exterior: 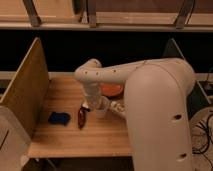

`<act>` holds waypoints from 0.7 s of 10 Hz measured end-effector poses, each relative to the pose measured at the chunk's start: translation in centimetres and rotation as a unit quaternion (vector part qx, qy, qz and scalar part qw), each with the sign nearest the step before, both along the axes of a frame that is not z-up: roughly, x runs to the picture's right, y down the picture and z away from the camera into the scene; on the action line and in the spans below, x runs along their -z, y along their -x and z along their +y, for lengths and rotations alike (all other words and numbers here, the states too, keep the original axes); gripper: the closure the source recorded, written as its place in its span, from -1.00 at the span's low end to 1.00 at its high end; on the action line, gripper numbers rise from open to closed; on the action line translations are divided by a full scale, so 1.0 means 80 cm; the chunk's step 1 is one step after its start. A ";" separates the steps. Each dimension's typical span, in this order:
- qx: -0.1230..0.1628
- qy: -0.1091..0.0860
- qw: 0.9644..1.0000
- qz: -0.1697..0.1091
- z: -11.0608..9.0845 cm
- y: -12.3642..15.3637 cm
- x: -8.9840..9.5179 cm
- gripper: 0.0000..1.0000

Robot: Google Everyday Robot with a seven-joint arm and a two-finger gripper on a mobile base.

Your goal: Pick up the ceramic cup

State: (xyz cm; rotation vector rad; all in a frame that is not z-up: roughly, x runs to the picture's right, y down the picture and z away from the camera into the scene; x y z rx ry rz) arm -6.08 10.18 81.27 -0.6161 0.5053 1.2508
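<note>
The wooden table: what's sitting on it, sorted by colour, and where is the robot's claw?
White: 2, the ceramic cup and a carton
Orange: 1, a dish
Blue: 1, a soft lump
Dark red: 1, a small packet
Total: 5
The gripper is at the cup, on the table.

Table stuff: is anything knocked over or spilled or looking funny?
Nothing looks spilled or broken. The white cup stands upright on the wooden table, with the gripper right at it. A dark red packet and a blue thing lie flat nearby, and an orange dish sits behind the arm.
</note>
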 end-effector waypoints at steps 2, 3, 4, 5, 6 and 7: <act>-0.009 -0.006 1.000 0.003 -0.005 -0.004 0.003 0.99; -0.011 -0.011 1.000 0.007 -0.008 -0.006 0.006 1.00; -0.011 -0.025 0.999 0.016 -0.019 -0.008 0.018 1.00; -0.005 -0.046 0.999 0.025 -0.034 -0.006 0.032 1.00; 0.005 -0.071 0.997 0.035 -0.052 -0.002 0.053 1.00; 0.012 -0.095 0.995 0.041 -0.068 0.005 0.077 1.00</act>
